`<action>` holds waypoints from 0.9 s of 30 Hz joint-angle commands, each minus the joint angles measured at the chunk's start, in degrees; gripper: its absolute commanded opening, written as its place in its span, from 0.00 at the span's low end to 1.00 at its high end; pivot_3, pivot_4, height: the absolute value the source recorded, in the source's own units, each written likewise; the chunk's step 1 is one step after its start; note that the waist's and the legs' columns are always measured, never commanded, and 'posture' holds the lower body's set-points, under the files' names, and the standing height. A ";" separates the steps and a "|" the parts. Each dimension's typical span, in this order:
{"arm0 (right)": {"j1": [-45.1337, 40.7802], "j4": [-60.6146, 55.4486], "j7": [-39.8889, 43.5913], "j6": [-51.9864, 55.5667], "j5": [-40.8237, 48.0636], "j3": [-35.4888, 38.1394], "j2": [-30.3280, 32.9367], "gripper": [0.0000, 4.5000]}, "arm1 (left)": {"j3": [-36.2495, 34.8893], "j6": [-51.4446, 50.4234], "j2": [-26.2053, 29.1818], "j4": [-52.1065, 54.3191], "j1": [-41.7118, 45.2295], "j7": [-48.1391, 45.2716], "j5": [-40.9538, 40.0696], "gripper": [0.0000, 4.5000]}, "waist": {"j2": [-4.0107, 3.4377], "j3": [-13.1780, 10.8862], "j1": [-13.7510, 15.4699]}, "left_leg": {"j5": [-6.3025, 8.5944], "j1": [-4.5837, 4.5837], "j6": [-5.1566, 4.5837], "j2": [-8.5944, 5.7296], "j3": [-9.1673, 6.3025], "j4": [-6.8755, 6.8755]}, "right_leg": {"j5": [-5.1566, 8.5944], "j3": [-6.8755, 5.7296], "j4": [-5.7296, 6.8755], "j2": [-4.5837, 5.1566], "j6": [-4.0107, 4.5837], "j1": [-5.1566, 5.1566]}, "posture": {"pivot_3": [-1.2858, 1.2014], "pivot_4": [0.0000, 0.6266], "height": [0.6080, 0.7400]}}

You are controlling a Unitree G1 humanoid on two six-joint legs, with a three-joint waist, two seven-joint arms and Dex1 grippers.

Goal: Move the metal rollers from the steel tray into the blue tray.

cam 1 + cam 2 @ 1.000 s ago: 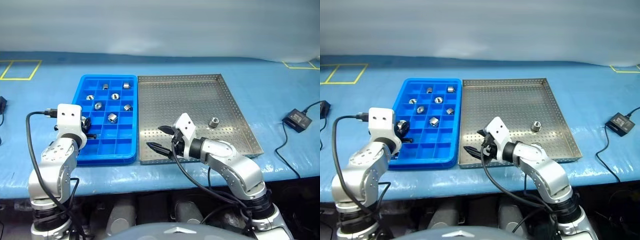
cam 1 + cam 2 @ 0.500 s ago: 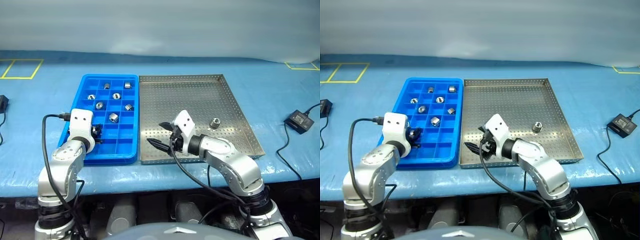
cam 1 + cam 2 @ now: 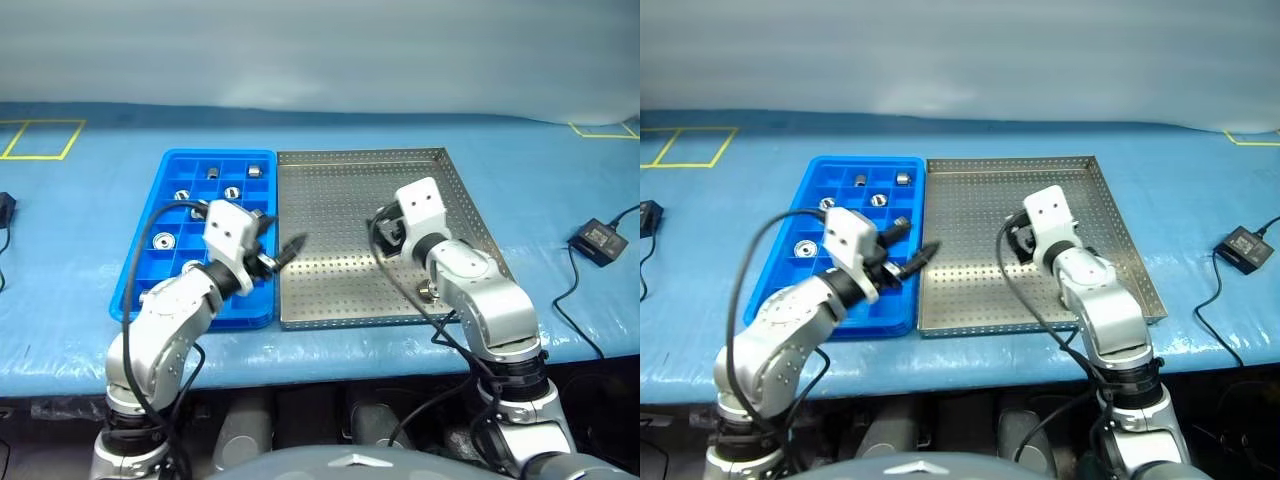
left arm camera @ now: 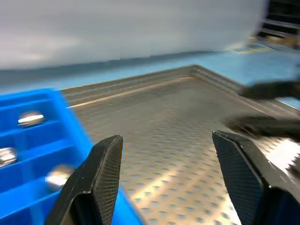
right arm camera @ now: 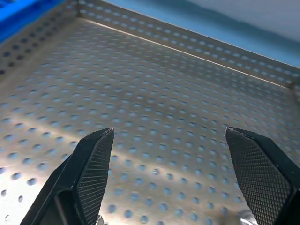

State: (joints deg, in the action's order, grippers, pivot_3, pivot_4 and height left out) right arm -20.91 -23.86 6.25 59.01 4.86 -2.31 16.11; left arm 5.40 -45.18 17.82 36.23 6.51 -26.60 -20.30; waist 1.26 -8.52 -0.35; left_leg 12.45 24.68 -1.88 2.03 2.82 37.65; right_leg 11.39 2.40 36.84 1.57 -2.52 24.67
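we see even, bright light from above; glare streaks the steel tray (image 5: 154, 112), and motion blur smears the left wrist view, softening the blue tray (image 4: 28, 140).

Bright blue tray (image 3: 150, 262) with its grid of square cells — shiny silver rollers (image 3: 232, 192) inside. Silvery steel tray (image 3: 340, 200), dotted all over with perforations. Light blue table cover (image 3: 80, 200) — yellow tape squares (image 3: 40, 138) marked on it.

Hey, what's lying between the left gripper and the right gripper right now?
Only bare perforated floor of the steel tray lies between the left gripper and the right gripper; the left eye view shows that stretch.
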 commanded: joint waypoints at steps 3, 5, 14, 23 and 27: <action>-0.18 4.10 -11.63 -0.02 -5.28 7.08 -6.05 0.89 | 7.03 5.11 2.98 -2.85 0.96 -4.62 1.71 0.74 | -0.02 -0.01 -0.96 | 0.00 0.00 -0.01 0.00 0.05 0.01 | 0.00 0.06 0.01 -0.04 -0.01 0.02 | 0.50 0.24 1.00; -0.34 5.73 -12.53 -0.73 -4.95 8.88 -7.88 0.89 | 7.28 6.17 2.84 -4.01 1.32 -4.69 1.52 0.74 | -0.03 -0.02 -1.36 | -0.01 -0.01 -0.02 0.00 0.06 0.04 | -0.01 0.07 0.02 -0.09 -0.05 0.02 | 0.50 0.24 1.00; -1.26 13.77 -12.84 -3.06 -2.66 12.91 -12.88 0.89 | 7.08 6.29 3.56 -4.81 2.21 -4.95 1.37 0.74 | -0.06 -0.03 -2.47 | -0.01 -0.03 -0.04 0.04 0.07 0.05 | 0.08 0.12 0.01 -0.10 -0.34 0.00 | 0.50 0.24 1.00; -2.14 19.90 -13.78 -6.75 -2.44 13.97 -13.74 0.68 | 7.17 5.01 3.88 -4.08 1.70 -3.93 1.46 0.75 | -0.06 -0.03 -2.79 | -0.02 -0.03 -0.05 0.03 0.04 0.05 | 0.07 0.12 0.01 -0.10 -0.38 -0.03 | 0.51 0.24 1.00; -2.14 20.35 -13.46 -6.92 -2.48 13.24 -13.32 0.47 | 7.03 4.39 4.08 -3.78 1.48 -3.42 1.36 0.75 | -0.06 -0.03 -2.78 | -0.01 -0.03 -0.05 0.03 0.02 0.04 | 0.08 0.12 0.00 -0.10 -0.38 -0.03 | 0.51 0.24 1.00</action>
State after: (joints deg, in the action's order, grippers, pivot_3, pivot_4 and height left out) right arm -22.39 -3.12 -6.85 52.83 2.55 10.71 2.54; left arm 12.42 -40.86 21.74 30.32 7.85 -30.12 -18.65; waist 1.20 -8.55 -3.13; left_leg 12.44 24.65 -1.93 2.06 2.83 37.68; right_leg 11.46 2.52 36.84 1.46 -2.89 24.64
